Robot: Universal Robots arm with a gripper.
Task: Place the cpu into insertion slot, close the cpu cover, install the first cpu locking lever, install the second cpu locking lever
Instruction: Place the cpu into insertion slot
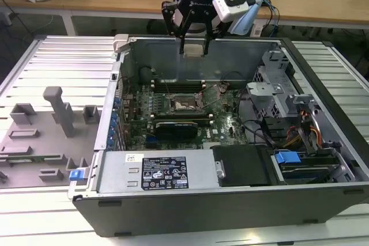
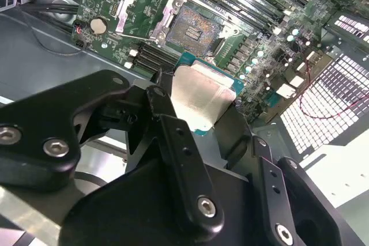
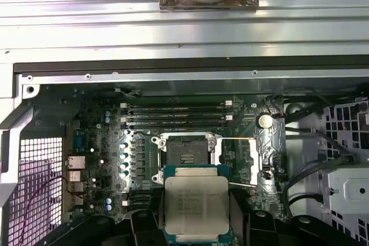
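Above the open case (image 1: 230,211), the pincer (image 1: 194,46) clamps the cpu (image 3: 196,203); keep it level and square to the insertion slot (image 3: 185,156).

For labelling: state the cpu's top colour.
Pale silvery beige on the cpu, best in the first wrist view.

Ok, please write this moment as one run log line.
pincer: shut on cpu | cpu: held in air, not seated | insertion slot: empty | cpu cover: open
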